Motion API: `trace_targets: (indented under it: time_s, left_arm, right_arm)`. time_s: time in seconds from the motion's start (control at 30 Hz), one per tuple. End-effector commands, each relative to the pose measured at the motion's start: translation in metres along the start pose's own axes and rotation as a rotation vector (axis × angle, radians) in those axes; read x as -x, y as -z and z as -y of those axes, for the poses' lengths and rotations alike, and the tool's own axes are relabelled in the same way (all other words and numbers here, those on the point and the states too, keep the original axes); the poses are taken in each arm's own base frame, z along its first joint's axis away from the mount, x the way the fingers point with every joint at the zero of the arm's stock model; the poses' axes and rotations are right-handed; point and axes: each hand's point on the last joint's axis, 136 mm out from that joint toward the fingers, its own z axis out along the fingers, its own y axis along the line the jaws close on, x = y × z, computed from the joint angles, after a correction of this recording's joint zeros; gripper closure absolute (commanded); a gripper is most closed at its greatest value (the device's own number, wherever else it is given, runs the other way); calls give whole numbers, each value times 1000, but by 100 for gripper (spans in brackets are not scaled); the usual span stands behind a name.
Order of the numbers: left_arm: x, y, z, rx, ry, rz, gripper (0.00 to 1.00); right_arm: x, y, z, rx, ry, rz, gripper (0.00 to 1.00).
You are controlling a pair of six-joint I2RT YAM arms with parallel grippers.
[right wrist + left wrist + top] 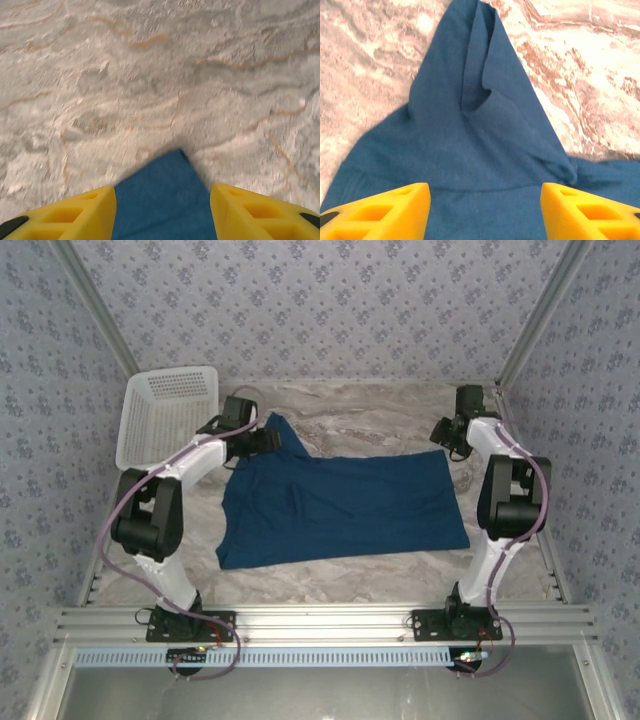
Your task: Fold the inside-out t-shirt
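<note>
- Shirt (340, 508): dark blue, lies spread on the desk (380, 410), roughly in the middle, long side running left to right.
- Shirt outline: the right part is a flat, near-rectangular panel. The left part is wider and has a soft crease.
- 1 narrow flap of the shirt points to the back of the desk, away from the main body, and ends in a rounded tip on bare desk.
- Left wrist view: that flap shows 1 raised fold along its length, with marbled desk on both sides of it.
- Left hand (268, 440): at the far-left corner of the shirt, over the base of the flap.
- Left hand state: spread. Its 2 yellow fingers (395, 210) stand wide apart with cloth below and between them, and nothing is pinched.
- Right hand (450, 445): at the far-right corner of the shirt, close to the desk.
- Right hand state: spread. Its 2 fingers (75, 212) sit on either side of the pointed corner, which lies flat on the desk. No pinch seen.
- Basket (165, 420): white lattice, far-left on the desk, just beside the left arm, apart from the shirt.
</note>
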Motion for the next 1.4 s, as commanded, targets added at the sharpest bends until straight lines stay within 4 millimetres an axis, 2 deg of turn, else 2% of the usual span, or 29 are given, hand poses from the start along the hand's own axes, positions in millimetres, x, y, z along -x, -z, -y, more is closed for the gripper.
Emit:
trace_targets:
  time_s: [0.0,0.17,0.27,0.33,0.5,0.53,0.57,0.67,0.8,1.0,1.13,1.3,1.37]
  left_arm:
    - [11,-14,-3,27,-31,-7,40]
    - [32,-41,2,33,-64,-7,39]
    - [40,-61,2,52,-89,-24,38]
    - [46,-73,-2,75,-100,-33,38]
    - [46,-99,1,60,-93,-113,39]
    - [40,-104,2,54,-92,-139,40]
    - [47,-104,6,47,-93,-133,41]
    - [47,-107,7,40,-94,-144,41]
    - [42,-108,10,16,-87,-186,44]
    - [27,-95,15,-23,-66,-217,45]
    - [15,-90,11,-15,-63,-242,44]
    - [10,-92,7,-7,-62,-252,44]
    - [11,-94,8,-10,-62,-251,48]
  right_arm:
    - [-7,-23,17,-91,-19,-59,46]
    - [-9,-44,12,-92,-26,-91,51]
    - [-11,-49,8,-77,-20,-117,55]
    - [-11,-49,7,-76,-19,-119,62]
    - [-13,-50,7,-73,-15,-132,75]
    - [-13,-50,7,-74,-14,-133,78]
    - [-13,-50,7,-73,-13,-135,80]
    - [-13,-51,7,-71,-14,-138,86]
    - [-13,-51,6,-67,-9,-139,93]
    - [-14,-52,4,-56,-7,-142,93]
    - [-13,-52,2,-47,-9,-139,93]
    - [-13,-52,2,-41,-10,-141,93]
    - [-14,-53,1,-39,-9,-143,93]
